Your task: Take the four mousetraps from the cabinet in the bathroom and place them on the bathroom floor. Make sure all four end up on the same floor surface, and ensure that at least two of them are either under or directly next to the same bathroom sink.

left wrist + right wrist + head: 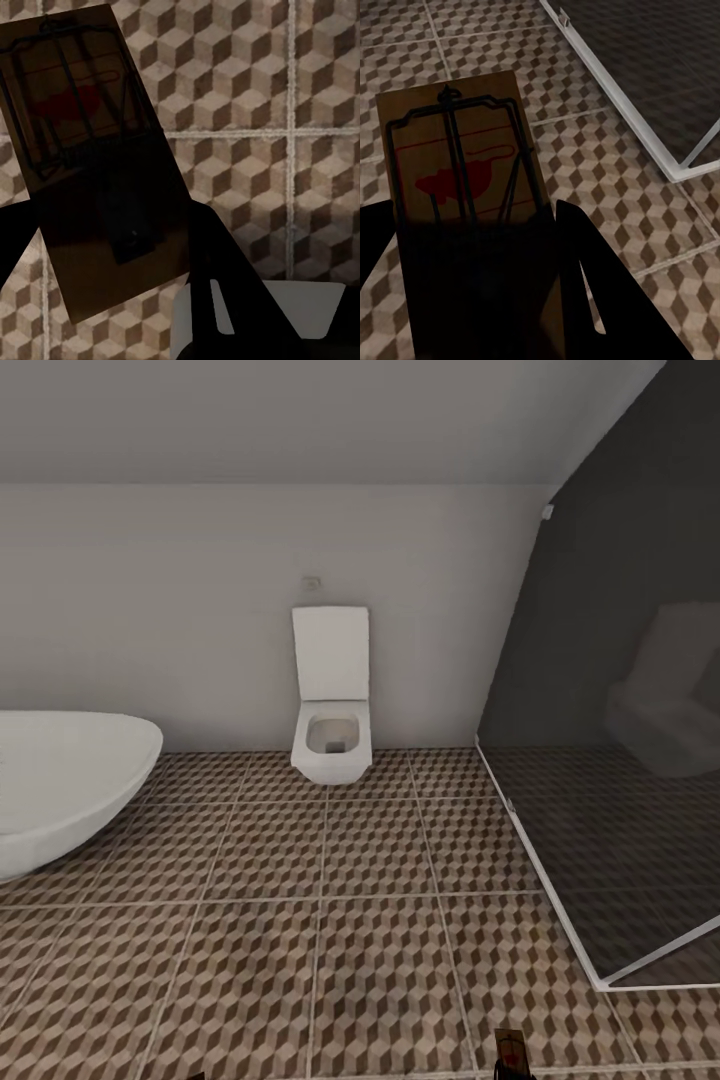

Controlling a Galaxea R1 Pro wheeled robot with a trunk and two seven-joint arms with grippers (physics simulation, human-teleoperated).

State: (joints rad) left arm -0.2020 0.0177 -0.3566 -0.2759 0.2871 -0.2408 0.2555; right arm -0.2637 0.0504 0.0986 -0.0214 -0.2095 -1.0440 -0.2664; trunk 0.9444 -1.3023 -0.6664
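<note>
Room: a bathroom with a pale back wall and a sloped ceiling; the robot faces the wall with neither cabinet nor sink ahead of it.
Bathroom floor (330,950): large square tiles printed in a brown, beige and grey cube pattern with pale grout lines, running from the wall to the near edge of the head view.
White square toilet (331,735): wall-hung, lid raised against the wall, straight ahead; not part of the job.
White rounded bathtub (60,785): at the left of the head view, standing on the tiles.
Dark glass shower screen (620,760): at the right, its pale frame rail meeting the tiles and mirroring the toilet faintly.
Left-hand mousetrap (90,157): flat dark-brown rectangular wooden plate with thin wire bar and red mouse print, carried tilted above the tiles, far end free.
Left gripper (120,247): dark fingers (232,285) pinching the near end of that plate, so the sprung wire stays clear of them.
Right-hand mousetrap (461,195): same kind of plate, held over the tiles near the shower rail.
Right gripper (472,292): black fingers (600,285) clamped on the plate's near end.
Stage, as I judge it: two traps in transit; both need setting down on these tiles, under or beside the sink.
</note>
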